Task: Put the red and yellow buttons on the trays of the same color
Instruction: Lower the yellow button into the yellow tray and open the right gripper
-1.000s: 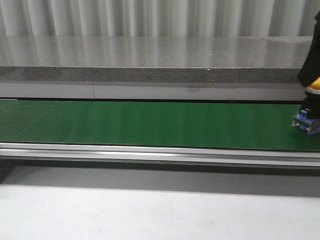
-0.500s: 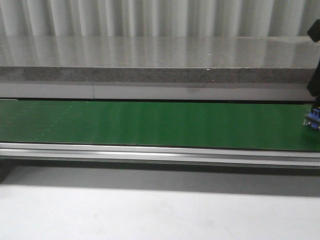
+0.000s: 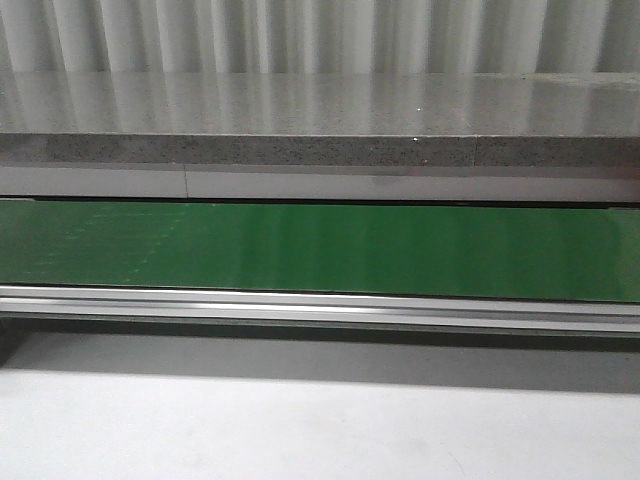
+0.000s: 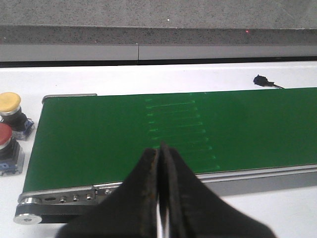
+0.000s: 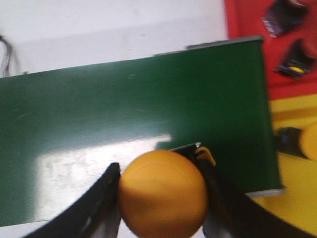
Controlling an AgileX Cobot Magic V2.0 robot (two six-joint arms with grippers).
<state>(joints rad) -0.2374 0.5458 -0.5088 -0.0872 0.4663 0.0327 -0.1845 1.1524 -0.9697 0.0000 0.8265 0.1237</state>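
From the front we see only the green conveyor belt (image 3: 320, 250), its metal rail, the grey stone ledge behind it and the white desk (image 3: 320, 420) before it; neither arm appears in this view.

In the right wrist view, our right claw (image 5: 161, 198) is clenched around a yellow button (image 5: 162, 194); its two dark fingers (image 5: 101, 206) press the round cap from both sides. The button hangs above the belt, close to the belt's end. Beyond that end lie a red tray (image 5: 270, 44) and a yellow tray (image 5: 292, 173), side by side. On the red tray we see two dark button bodies (image 5: 287, 29), somewhat blurred. On the yellow tray sits another button with a yellow cap (image 5: 302, 141), also blurred.

In the left wrist view, our left claw (image 4: 159, 168) is pressed together with nothing between its fingers, and it hovers over the belt. Beside the other end of the belt, on the white desk, a yellow-capped button (image 4: 11, 106) and a red-capped button (image 4: 6, 146) stand upright next to each other.
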